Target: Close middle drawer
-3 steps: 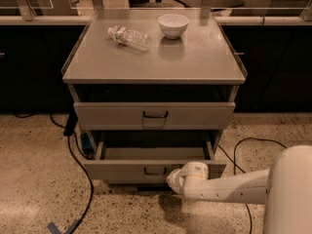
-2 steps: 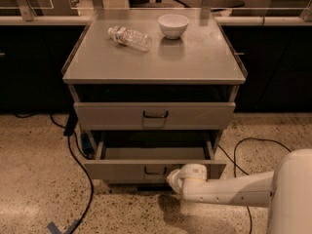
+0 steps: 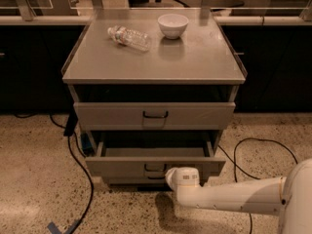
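The grey metal cabinet [image 3: 153, 65] has three drawers. The middle drawer [image 3: 122, 165] is pulled out toward me, its low front panel carrying a small dark loop handle [image 3: 155, 168]. Its inside looks dark and shallow. My gripper [image 3: 169, 175] is at the end of the white arm [image 3: 229, 196], which reaches in from the lower right. It sits against the drawer's front panel, just right of the handle and low on it. The upper drawer [image 3: 112, 115] stands slightly out. Only a strip of the lowest drawer [image 3: 126, 181] shows under the middle one.
A plastic bottle [image 3: 129, 36] lies on its side and a white bowl [image 3: 173, 25] stands on the cabinet top. Black cables [image 3: 83, 179] run over the speckled floor to the left and another cable [image 3: 243, 150] to the right. Dark counters flank the cabinet.
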### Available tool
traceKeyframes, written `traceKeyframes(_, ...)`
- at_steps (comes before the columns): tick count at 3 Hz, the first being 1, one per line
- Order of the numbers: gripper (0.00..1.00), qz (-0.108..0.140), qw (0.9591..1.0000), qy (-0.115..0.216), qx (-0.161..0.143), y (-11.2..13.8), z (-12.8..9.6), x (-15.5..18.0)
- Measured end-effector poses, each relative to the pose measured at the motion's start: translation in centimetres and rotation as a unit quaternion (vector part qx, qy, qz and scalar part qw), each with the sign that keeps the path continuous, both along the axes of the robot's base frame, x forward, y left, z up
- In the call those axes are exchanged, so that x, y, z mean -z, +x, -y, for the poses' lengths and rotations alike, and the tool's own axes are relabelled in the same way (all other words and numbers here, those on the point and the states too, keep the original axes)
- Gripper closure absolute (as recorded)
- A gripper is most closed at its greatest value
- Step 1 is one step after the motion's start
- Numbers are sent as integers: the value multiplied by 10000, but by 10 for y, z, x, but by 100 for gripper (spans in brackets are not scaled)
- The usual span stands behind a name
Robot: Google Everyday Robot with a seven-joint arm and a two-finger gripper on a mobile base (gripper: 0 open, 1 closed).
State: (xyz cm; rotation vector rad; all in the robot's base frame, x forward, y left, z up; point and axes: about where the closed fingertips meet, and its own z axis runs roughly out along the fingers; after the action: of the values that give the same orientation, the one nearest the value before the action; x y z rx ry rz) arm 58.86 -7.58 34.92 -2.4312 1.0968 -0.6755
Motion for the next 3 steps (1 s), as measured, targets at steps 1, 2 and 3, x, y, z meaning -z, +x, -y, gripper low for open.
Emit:
traceKeyframes(1,100,0,10000,0,0,0,0,0)
traceKeyframes(2,100,160,9996,194,-127,28,-10,-16)
traceKeyframes(3,100,205,9996,197,-84,30,-8,-17)
